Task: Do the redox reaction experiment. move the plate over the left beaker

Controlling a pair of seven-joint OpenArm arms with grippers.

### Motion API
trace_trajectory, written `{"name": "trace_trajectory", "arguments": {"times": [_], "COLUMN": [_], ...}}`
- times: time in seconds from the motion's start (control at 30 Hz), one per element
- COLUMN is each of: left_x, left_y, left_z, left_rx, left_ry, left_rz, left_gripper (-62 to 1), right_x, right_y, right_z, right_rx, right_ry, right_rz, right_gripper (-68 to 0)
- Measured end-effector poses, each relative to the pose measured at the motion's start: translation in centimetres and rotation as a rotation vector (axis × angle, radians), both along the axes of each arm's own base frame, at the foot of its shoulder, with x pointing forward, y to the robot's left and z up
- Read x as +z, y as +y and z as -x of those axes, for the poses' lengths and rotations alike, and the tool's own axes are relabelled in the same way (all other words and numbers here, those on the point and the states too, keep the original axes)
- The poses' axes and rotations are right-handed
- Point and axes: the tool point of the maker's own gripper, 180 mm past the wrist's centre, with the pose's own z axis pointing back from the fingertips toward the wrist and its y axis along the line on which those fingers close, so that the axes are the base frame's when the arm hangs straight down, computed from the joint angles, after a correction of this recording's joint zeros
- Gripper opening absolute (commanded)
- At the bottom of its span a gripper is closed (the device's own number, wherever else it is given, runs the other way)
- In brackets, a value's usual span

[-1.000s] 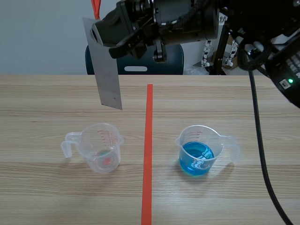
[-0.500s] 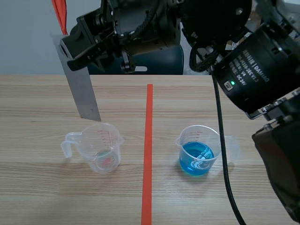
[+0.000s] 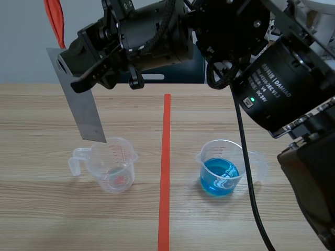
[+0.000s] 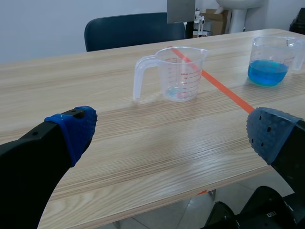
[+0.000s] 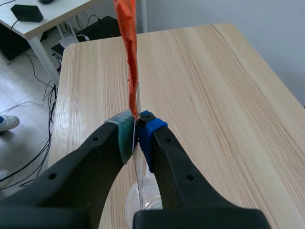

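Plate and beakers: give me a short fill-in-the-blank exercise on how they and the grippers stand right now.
1. The right gripper is shut on the ____ end of the grey plate.
2. The left gripper holds nothing and stands ____.
3. The right beaker holds ____ liquid.

Missing words: upper; open; blue.
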Motion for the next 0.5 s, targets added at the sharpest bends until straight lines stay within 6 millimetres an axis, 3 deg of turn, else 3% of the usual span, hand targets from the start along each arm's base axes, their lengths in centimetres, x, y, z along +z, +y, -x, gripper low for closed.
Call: {"name": "trace_trajectory", "arguments": {"times": [0.5], "left_x": [-0.21], "left_y": [-0.55], "left_z": [0.10], "left_rx": [-0.029], "left_ry": [-0.002], "left_rz": [-0.036], "left_gripper": [1.4], "right_x": [-0.39], "right_y": [0.31], "right_z": [0.55], "right_rx": [0.022], "right_ry": [-0.001], "right_rz": [0.016], "right_gripper": [-66.9]}}
